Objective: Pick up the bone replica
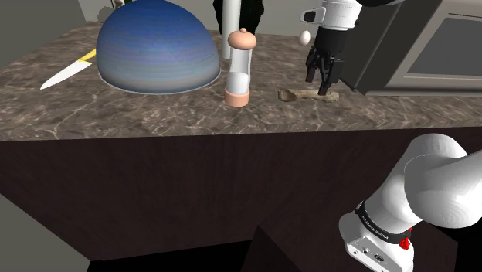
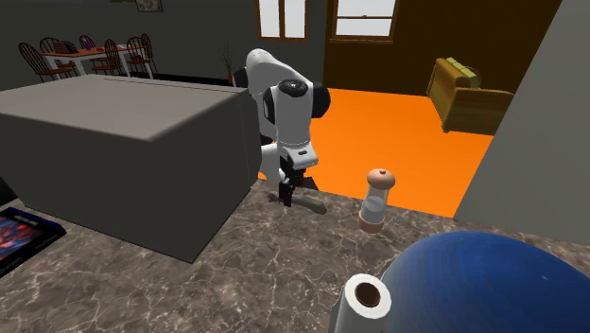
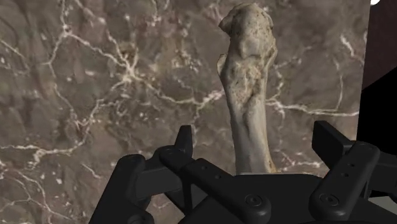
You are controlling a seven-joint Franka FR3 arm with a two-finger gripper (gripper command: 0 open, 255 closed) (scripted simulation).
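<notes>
The bone (image 1: 297, 95) is lying flat on the marbled brown desk (image 1: 154, 116), in the right half of the shoulder view. Its long axis is running left to right across that frame, roughly along the desk's front edge. The knobbly end is pointing left toward the upright grinder (image 1: 239, 66), and the other end is sitting under the end effector (image 1: 319, 83).

In the wrist view the bone (image 3: 249, 95) is stretching straight away from the end effector (image 3: 254, 137). Its knob is lying farthest out and its shaft is passing between the two black fingers (image 3: 184, 143). The fingers are standing wide apart, one on each side of the shaft, and neither is touching it (so nothing is being gripped).

A blue dome (image 1: 158, 46) is sitting left of the grinder, and a grey box (image 1: 417, 46) is standing at the upper right. Small writing is showing on a black band of the arm (image 1: 378, 224) at lower right, too small to read.
</notes>
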